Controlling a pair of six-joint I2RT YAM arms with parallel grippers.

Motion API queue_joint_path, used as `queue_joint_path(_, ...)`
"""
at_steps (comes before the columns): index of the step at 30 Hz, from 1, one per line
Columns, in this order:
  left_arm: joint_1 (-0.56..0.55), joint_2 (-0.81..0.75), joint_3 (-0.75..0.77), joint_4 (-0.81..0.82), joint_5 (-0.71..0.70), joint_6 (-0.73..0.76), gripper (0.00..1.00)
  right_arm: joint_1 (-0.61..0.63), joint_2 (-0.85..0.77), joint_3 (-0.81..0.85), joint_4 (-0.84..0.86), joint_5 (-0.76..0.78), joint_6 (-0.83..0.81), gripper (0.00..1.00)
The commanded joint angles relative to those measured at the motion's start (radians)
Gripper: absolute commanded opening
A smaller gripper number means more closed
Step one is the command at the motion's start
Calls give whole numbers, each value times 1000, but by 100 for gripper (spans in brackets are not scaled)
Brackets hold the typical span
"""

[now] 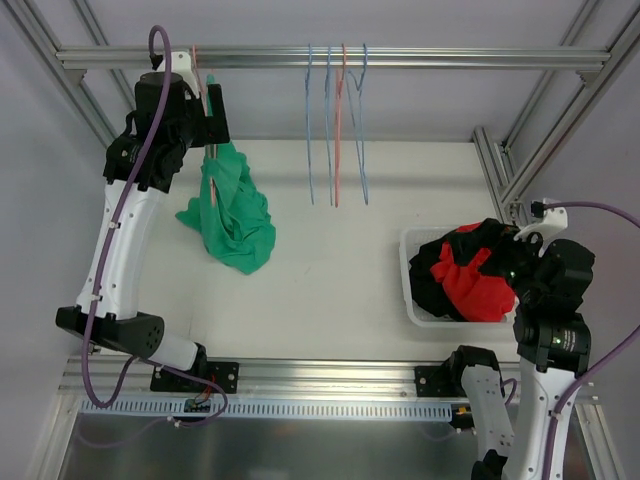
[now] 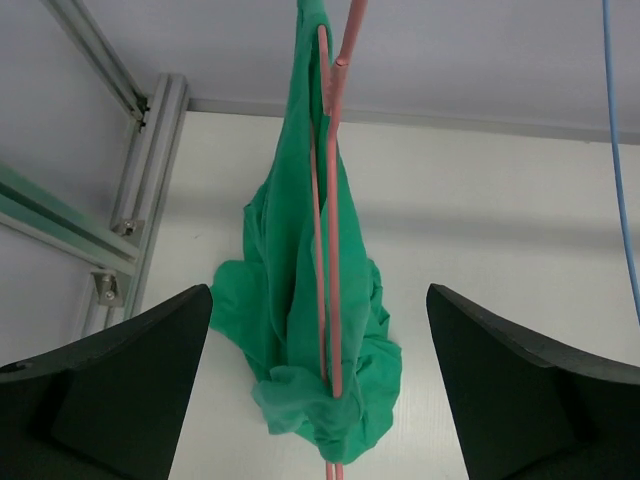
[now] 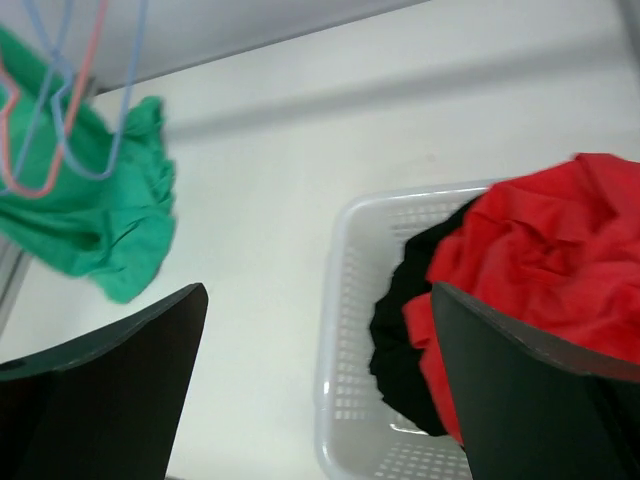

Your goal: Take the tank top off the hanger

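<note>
A green tank top (image 1: 232, 215) hangs from a pink hanger (image 1: 200, 75) on the rail at the far left, its lower part heaped on the table. In the left wrist view the green cloth (image 2: 290, 300) drapes around the pink hanger (image 2: 330, 250). My left gripper (image 1: 208, 125) is high by the rail just above the tank top; its jaws (image 2: 318, 400) are open with the hanger and cloth between them, not touching. My right gripper (image 3: 315, 390) is open and empty above the basket; the tank top shows at its far left (image 3: 90, 215).
A white basket (image 1: 410, 290) at the right holds red (image 1: 475, 285) and black clothes. Several empty blue and pink hangers (image 1: 337, 120) hang from the rail (image 1: 450, 57) in the middle. Frame posts stand at the back corners.
</note>
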Motion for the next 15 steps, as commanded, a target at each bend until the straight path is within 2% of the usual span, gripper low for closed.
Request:
queue_joint_path(1,56,23,66,-1,208,-24,87,-5,-6,-37,59,-272,35,99)
queue_joint_path(2,70,34,70,-2,233,-36,83,-5,-9,-42,59,-266,34,99)
queue_joint_path(3,96,45,69,-1,253,-42,74,-5,-13,-54,59,-263,35,99)
queue_joint_path(5,116,71,64,-2,274,-51,67,-5,-16,-60,58,-270,37,99)
queue_joint_path(8,140,94,50,-8,294,-57,49,-5,-20,-63,59,-283,38,99)
queue_joint_path(9,142,96,47,-7,294,-59,40,-5,-20,-62,59,-280,38,99)
queue_joint_path(10,143,99,44,-8,293,-59,26,-5,-22,-59,59,-278,41,99)
queue_joint_path(14,148,117,58,-8,297,-56,25,-5,-23,-54,59,-289,49,99)
queue_joint_path(15,148,126,61,-8,303,-56,21,-5,-23,-54,61,-290,50,98)
